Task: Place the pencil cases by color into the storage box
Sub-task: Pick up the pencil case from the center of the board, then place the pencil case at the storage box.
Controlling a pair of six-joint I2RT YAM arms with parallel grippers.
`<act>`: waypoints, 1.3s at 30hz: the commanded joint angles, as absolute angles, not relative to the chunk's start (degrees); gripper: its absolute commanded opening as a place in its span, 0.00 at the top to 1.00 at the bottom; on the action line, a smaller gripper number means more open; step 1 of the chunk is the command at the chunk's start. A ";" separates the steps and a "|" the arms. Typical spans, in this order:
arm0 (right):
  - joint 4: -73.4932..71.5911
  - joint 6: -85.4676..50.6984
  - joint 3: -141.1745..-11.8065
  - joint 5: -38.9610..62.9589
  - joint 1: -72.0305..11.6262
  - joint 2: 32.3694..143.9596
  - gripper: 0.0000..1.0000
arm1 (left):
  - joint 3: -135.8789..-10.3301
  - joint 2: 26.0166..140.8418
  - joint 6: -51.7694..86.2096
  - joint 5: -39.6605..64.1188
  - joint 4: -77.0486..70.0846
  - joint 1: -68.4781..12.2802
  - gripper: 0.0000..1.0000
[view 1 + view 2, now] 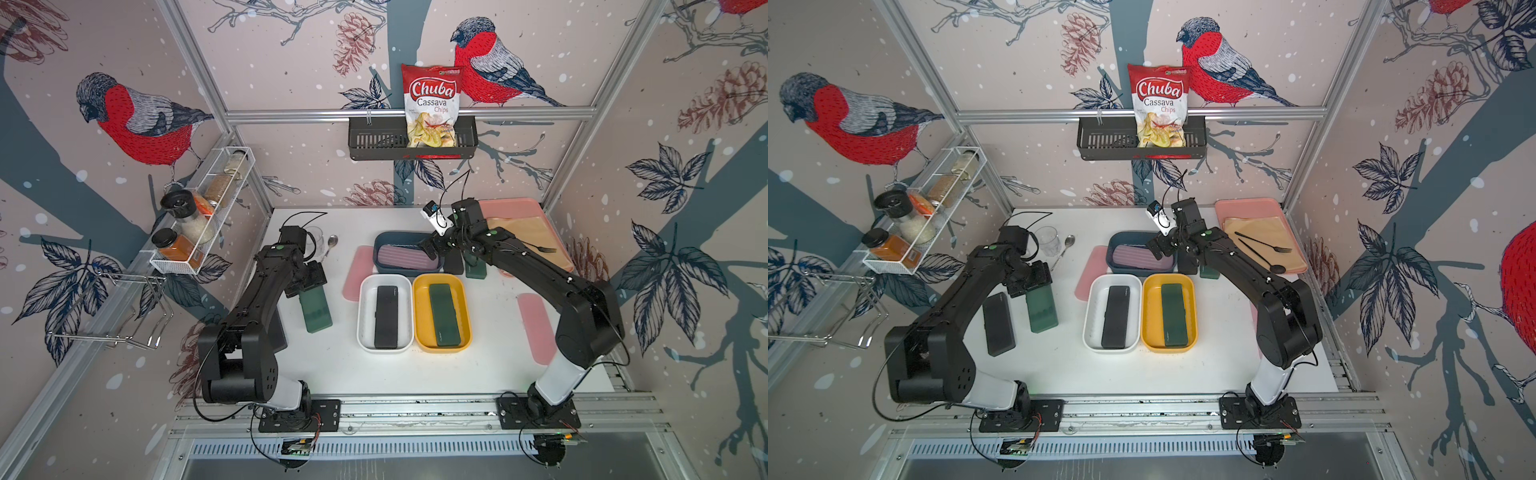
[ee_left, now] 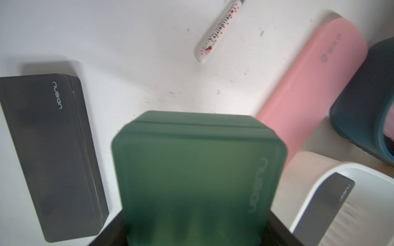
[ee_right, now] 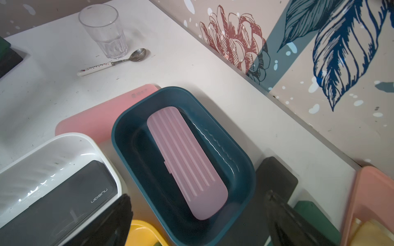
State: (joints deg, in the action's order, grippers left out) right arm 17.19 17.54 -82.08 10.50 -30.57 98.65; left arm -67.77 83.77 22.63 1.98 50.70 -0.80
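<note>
The left gripper [image 1: 311, 279] is clamped on one end of a green case [image 1: 316, 309]. Held off-centre, the case may pivot or slip before reaching the yellow tub [image 1: 462, 316]. The right gripper [image 3: 198, 221] is wide open and empty.

A robot lab cell got up as a kitchen corner.
We see a bare aluminium frame [image 1: 291, 115] carrying flat panels [image 1: 291, 54] printed with bullfinches and pine cones as walls. A left arm [image 1: 253, 316] and a right arm [image 1: 536, 270] are bolted to a slotted rail [image 1: 415, 409] at the front of a white bench [image 1: 478, 374]. The kitchen touches hang on the frame: a wire spice rack [image 1: 172, 266] with jars [image 1: 195, 226] and a black basket [image 1: 374, 141] with a chips bag [image 1: 432, 99]. A glass [image 1: 1047, 242], a spoon [image 1: 1068, 241] and a pink tray [image 1: 1246, 206] sit on the bench.
</note>
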 commanded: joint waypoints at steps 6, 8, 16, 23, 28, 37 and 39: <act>20.72 13.68 -82.18 6.14 -28.57 96.50 0.00 | -72.60 82.78 29.19 3.60 53.62 -10.23 0.43; 21.13 12.69 -81.94 5.30 -28.15 96.02 0.00 | -74.01 83.50 30.77 3.69 53.29 -13.20 0.43; 22.21 8.13 -79.60 1.87 -26.04 93.06 0.00 | -82.03 90.30 35.75 3.43 51.44 -25.78 0.42; 23.10 5.11 -76.22 -0.71 -23.09 89.53 0.00 | -93.22 100.54 38.05 2.95 53.09 -34.39 0.42; 23.89 4.31 -73.88 -2.04 -20.82 87.31 0.00 | -99.45 106.24 39.32 4.27 53.81 -37.60 0.42; 25.95 3.43 -71.45 -3.23 -17.48 84.69 0.00 | -104.67 112.26 42.01 7.38 54.59 -41.16 0.43; 26.09 3.26 -70.68 -3.14 -17.00 84.19 0.00 | -105.03 113.30 42.72 8.42 54.26 -41.96 0.43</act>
